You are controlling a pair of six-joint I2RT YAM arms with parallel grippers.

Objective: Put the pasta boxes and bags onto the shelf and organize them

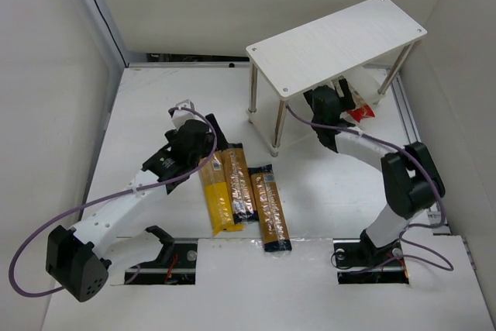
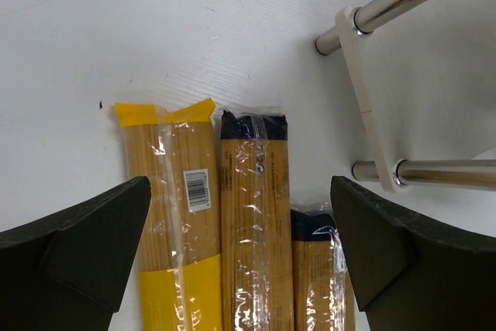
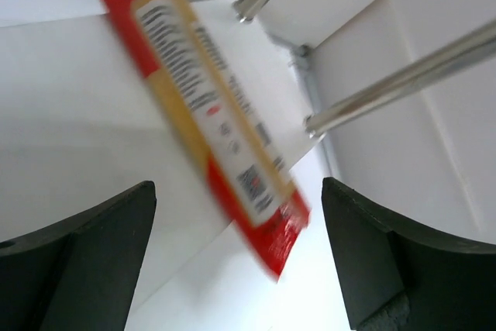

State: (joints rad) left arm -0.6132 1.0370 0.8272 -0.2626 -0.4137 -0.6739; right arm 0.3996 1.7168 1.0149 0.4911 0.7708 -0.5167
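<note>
**One pack at the shelf, three to go**

On the left, the left claw (image 2: 240, 191) hangs over the counter (image 1: 139, 114). Its two fingers are spread wide and hold nothing. Right under it lie the yellow pack (image 1: 213, 195) and an orange-brown pack (image 1: 236, 184), side by side and touching. The other orange-brown pack (image 1: 269, 207) lies just beside them. I think the left arm's job now is to wait while the right arm moves.

On the right stands the shelf (image 1: 333, 36). The right claw (image 3: 238, 185) reaches under its top. Its fingers are wide apart too. The red pack (image 3: 209, 106) is between them, touching neither. It looks blurry, so I cannot tell if it lies flat yet.
</note>
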